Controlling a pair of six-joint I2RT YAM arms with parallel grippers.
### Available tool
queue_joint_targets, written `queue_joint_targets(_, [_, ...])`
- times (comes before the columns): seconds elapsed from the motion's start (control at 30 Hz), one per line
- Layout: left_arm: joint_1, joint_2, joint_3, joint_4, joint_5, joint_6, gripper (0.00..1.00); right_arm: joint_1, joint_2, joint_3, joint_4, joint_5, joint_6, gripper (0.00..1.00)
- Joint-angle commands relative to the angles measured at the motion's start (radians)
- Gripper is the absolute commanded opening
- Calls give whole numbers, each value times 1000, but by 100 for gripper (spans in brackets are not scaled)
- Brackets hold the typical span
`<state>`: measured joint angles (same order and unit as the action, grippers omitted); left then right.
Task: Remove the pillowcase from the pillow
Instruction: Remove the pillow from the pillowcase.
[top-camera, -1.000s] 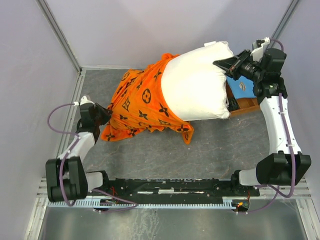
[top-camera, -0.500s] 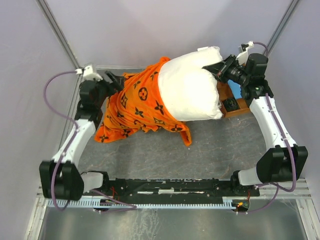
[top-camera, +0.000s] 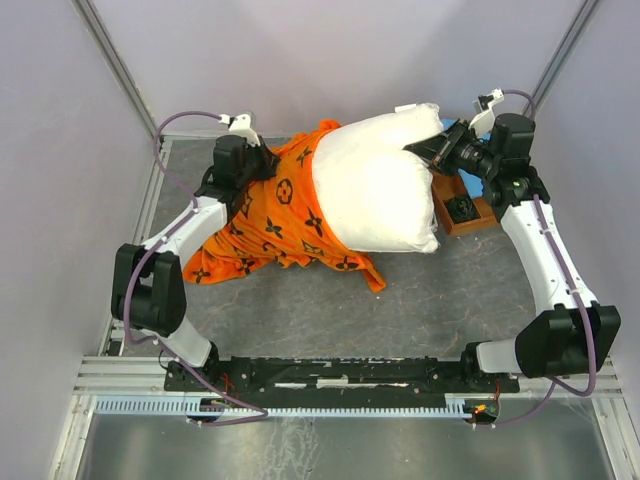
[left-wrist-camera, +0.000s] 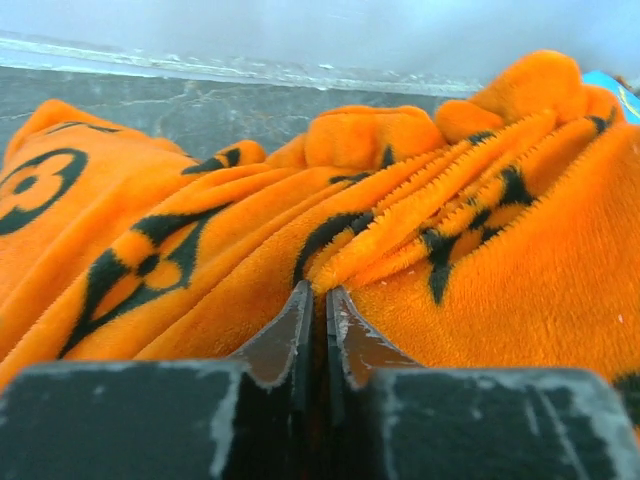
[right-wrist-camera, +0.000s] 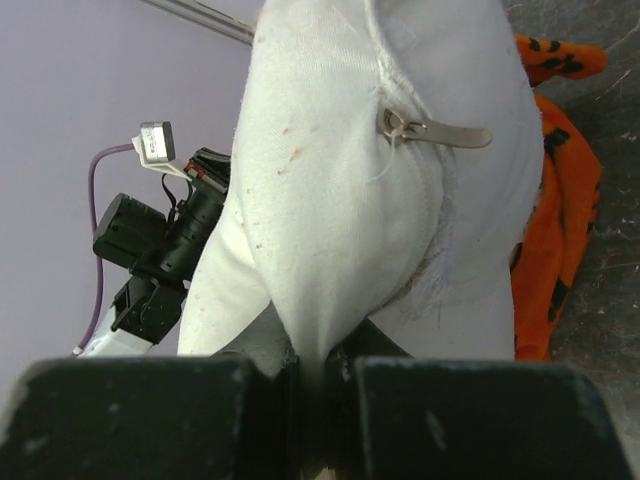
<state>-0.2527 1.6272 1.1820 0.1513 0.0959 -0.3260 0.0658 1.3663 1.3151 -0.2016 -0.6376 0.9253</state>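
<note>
Grey tabletop (top-camera: 450, 290) carries the orange pillowcase (top-camera: 270, 215), bunched around one end of the white pillow (top-camera: 375, 190). Left claw (left-wrist-camera: 320, 300) is narrowed onto a pillowcase fold straight ahead of it. Right claw (right-wrist-camera: 318, 365) pinches the pillow's corner.

left gripper (left-wrist-camera: 320, 296) pinched shut, right gripper (right-wrist-camera: 318, 360) clamped

The left arm (top-camera: 190, 225) and right arm (top-camera: 548, 258) have white shells, black joints, purple cables (top-camera: 187, 115) and dark pincer fingers (left-wrist-camera: 280, 345).
</note>
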Motion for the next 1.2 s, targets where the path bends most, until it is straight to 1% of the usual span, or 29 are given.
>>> queue_joint_targets(0.0, [18,-13,21,-69,-207,65,4,5,-85,38,66,9,-45,2])
queue_joint_targets(0.13, [77,-25,6,-140,-335,63,3,-11,-84,48,79,8,-22,2])
queue_joint_targets(0.27, [216,-41,-71,-176,-385,-26,3,-81,-106,41,127,2,43,2])
queue_joint_targets(0.33, [316,-37,-120,-213,-392,-106,3,-121,-119,34,161,-7,87,2])
queue_joint_targets(0.37, [383,-33,-141,-225,-375,-143,3,-139,-125,32,173,-9,99,2])
queue_joint_targets(0.43, [464,-33,-193,-207,-284,-200,3,-162,-135,30,182,-7,112,1])
queue_joint_targets(0.5, [487,-56,-249,-151,-225,-216,3,-166,-136,28,190,-3,119,2])
queue_joint_targets(0.6, [477,-119,-294,-86,-134,-217,4,-164,-128,20,202,-2,131,2])
queue_joint_targets(0.63, [469,-146,-300,-68,-108,-214,16,-161,-127,18,197,5,122,2])
queue_joint_targets(0.67, [451,-175,-299,-54,-90,-201,34,-157,-126,18,184,14,110,2])
queue_joint_targets(0.7, [427,-206,-290,-47,-75,-183,60,-151,-127,20,166,24,91,2])
queue_joint_targets(0.73, [399,-235,-272,-46,-59,-160,82,-140,-127,25,146,32,72,2])
queue_joint_targets(0.77, [369,-259,-250,-45,-26,-135,98,-128,-125,31,130,39,54,2])
queue_joint_targets(0.83, [314,-268,-170,-80,64,-102,99,-99,-119,41,114,42,29,2])
queue_joint_targets(0.9, [250,-233,-48,-159,110,-67,99,-78,-116,44,110,53,17,2])
queue_joint_targets(1.0, [140,-164,106,-244,96,-9,99,-46,-113,43,108,72,8,2])
queue_joint_targets(1.17, [14,-16,276,-269,72,21,99,27,-111,39,87,92,-28,2])
